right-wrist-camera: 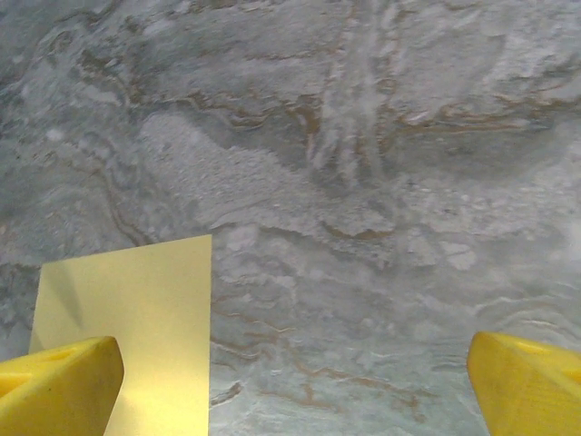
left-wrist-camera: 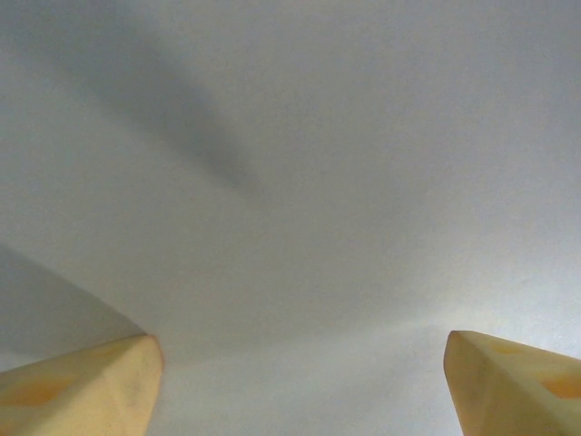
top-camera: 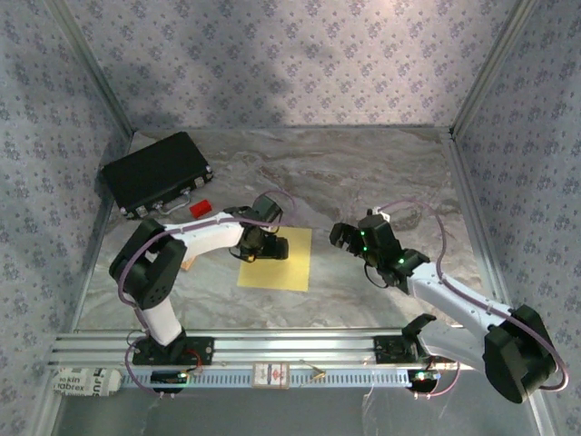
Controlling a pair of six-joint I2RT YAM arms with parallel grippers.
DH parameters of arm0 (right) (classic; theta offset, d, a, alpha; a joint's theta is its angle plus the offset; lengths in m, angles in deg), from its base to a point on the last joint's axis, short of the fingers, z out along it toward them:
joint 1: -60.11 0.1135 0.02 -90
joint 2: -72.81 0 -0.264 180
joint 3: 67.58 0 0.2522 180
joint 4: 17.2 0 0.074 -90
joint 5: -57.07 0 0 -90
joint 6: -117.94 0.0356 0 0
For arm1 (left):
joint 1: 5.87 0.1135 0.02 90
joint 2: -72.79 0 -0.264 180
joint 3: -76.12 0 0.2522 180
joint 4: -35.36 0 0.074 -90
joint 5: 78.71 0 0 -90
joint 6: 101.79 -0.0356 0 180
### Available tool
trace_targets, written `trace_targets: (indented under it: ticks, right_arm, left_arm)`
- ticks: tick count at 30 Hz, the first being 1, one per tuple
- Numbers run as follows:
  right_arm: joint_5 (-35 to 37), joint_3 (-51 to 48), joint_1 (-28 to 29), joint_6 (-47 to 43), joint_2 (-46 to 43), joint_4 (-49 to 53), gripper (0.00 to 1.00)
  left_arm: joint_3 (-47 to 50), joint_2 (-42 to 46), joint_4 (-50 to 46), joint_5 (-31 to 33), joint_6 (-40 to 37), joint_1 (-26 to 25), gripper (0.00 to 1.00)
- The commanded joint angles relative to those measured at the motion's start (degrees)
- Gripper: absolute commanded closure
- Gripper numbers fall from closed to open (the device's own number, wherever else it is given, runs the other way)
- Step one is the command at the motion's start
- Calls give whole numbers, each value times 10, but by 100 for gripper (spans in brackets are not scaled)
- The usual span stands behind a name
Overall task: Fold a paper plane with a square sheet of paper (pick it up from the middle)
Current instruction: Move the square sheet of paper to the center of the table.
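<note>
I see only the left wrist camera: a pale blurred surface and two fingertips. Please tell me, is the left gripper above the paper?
Observer: Yes. In the top view the left gripper is over the square sheet of paper, near its middle.
Operator: And where is the right arm?
Observer: The right gripper is open, beside the sheet's right edge and over the bare table.
Operator: Is anything else close by?
Observer: A small red block lies to the left of the sheet and farther back, close to a black case.
</note>
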Motion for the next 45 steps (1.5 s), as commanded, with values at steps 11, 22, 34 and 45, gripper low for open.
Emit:
trace_targets:
  ticks: [11,22,34,45]
  right_arm:
    - [-163,-32,-99,-48,-26,-10,1]
    - [-181,-35,-100,-72,-23,-15,1]
    - [-169,-33,-110,-76,-12,3,1]
    - [-174,-33,-117,-76,-2,2,1]
  left_arm:
    - [-104,-58,-77,94,93,-57,19]
    - [-193,-95,-159,90,84,-59,17]
    - [-254,-161,-211,92,101,-74,14]
    - [-266,-170,-221,92,107,-76,12]
